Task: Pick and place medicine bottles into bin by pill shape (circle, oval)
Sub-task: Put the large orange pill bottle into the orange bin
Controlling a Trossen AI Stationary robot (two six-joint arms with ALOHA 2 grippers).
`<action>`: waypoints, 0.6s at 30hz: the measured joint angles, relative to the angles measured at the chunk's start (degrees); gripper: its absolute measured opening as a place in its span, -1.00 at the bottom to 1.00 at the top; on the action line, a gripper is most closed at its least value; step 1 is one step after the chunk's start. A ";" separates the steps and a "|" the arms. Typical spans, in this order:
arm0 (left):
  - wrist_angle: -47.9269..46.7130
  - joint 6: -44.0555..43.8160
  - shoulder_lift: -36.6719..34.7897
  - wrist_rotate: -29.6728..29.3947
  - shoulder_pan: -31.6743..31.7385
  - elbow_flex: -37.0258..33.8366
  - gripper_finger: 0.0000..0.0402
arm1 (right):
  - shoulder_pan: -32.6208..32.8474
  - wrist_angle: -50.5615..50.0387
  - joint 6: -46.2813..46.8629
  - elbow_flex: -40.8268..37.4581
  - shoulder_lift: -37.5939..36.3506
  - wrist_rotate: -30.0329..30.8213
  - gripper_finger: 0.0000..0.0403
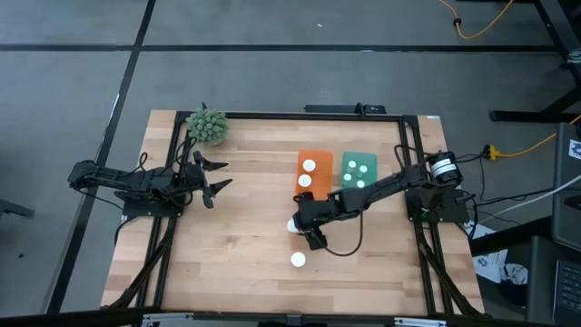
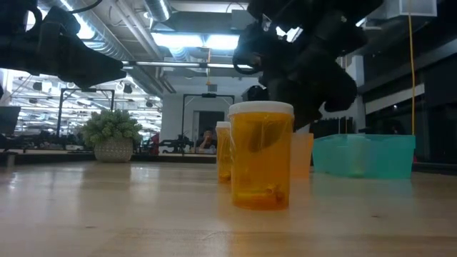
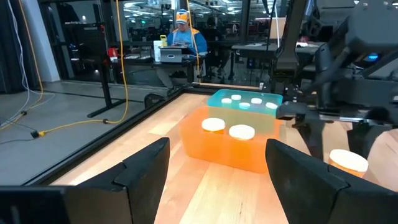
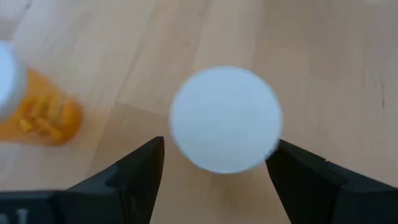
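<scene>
My right gripper (image 1: 313, 238) is open over the table's middle, its fingers pointing down. In the right wrist view a bottle's white cap (image 4: 225, 118) shows from above between its fingers, with a narrow gap on the left side only. A second orange bottle (image 4: 37, 106) stands beside it. In the high view two white caps show by the gripper, one (image 1: 292, 225) at its left and one (image 1: 298, 260) nearer the front edge. The near bottle (image 2: 260, 153) stands upright on its base. My left gripper (image 1: 218, 177) waits open at the table's left.
An orange bin (image 1: 314, 174) with two bottles and a teal bin (image 1: 359, 171) with several stand side by side at the far right of centre. A potted plant (image 1: 207, 125) stands at the far left. A person sits in the room beyond the table (image 3: 181, 28).
</scene>
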 joint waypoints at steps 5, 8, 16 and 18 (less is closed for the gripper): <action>0.01 0.11 0.02 0.06 0.00 0.00 0.28 | 0.02 3.07 -1.45 0.01 0.10 -0.41 0.37; 0.00 0.11 0.02 0.06 0.00 0.02 0.28 | -0.11 5.38 -2.80 0.00 0.10 -3.25 0.37; 0.02 0.11 0.02 0.08 0.02 0.00 0.28 | -0.35 6.00 -2.52 0.02 0.10 -3.47 0.37; 0.00 0.09 0.00 0.08 0.00 0.00 0.28 | -0.31 6.03 -2.51 0.02 0.10 -3.30 0.37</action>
